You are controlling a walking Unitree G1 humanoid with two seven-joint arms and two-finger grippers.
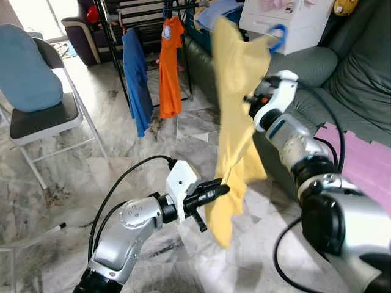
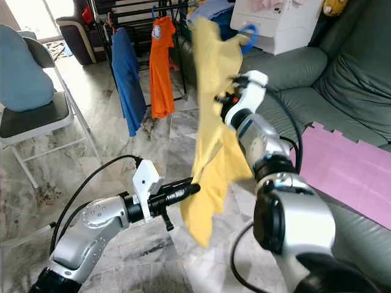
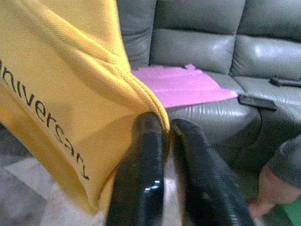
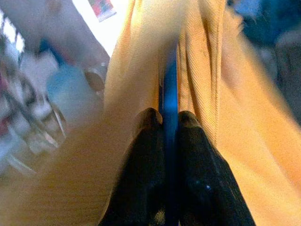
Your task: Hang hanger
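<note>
Scene: a living room with a marble floor [image 1: 122, 152], a grey sofa [image 1: 348, 79] on the robot's right and a black drying rack [image 1: 146, 12] ahead.
Hanger: a blue hanger [image 1: 278, 36] carries a yellow shirt [image 1: 235, 110]; its hook sticks out to the right of the shirt's top, in front of a white box [image 1: 281, 18] on the sofa.
Right gripper: the right gripper [image 4: 164, 127] is raised at shoulder height, its two black fingers pinched tight on the blue hanger between folds of the shirt.
Left gripper: the left gripper [image 3: 164, 136] reaches in low, fingers closed on a hemmed edge of the yellow shirt, holding the cloth out from the body.
Rack: a blue garment [image 1: 137, 79] and an orange shirt [image 1: 171, 67] hang from its rail, well apart from the carried hanger.
Step in hand, as a judgement: carrying the hanger to the rack rail.
Doing it well: keep the hook upright and free of cloth, aim for a bare stretch of rail beside the orange shirt, and let the left gripper release the hem before the hook is lowered.
Risk: the shirt may slide off if the hanger tilts.
</note>
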